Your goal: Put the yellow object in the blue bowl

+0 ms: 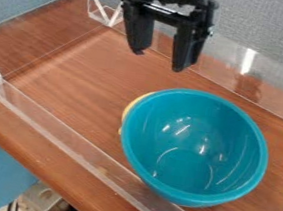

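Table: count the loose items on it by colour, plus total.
Blue: 1, the bowl
Yellow: 1, a small object, only a sliver showing at the bowl's left rim
Total: 2

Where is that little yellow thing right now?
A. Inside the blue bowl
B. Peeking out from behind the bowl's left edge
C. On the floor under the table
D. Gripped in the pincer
B: only a thin curved sliver of the yellow object shows against the left outer rim of the blue bowl, whose inside is empty, while the pincer hangs open and empty above the table.
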{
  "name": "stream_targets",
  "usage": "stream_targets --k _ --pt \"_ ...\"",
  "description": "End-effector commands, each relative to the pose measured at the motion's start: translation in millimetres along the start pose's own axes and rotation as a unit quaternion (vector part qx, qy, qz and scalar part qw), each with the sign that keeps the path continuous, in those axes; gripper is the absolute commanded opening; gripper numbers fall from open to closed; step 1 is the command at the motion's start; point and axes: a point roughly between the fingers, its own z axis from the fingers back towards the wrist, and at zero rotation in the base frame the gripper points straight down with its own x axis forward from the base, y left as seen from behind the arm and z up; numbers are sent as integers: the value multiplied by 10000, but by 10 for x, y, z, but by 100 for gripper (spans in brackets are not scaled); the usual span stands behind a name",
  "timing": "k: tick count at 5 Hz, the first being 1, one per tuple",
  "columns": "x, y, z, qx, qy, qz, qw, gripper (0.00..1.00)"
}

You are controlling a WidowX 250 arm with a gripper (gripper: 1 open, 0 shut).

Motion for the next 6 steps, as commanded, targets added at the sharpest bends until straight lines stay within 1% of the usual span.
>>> stream_targets --k 1,2,3,4,5,6 --pt "1 66 169 153 -278 -312 9990 100" --pt "7 180 224 218 -285 -383 9986 100" --pt "13 197 232 258 -339 -468 9980 100" --pt "25 175 234 285 -326 -566 9975 100" --pt "68 129 234 313 -329 -528 9976 100" --pt "-13 99 192 286 -180 -752 9966 100"
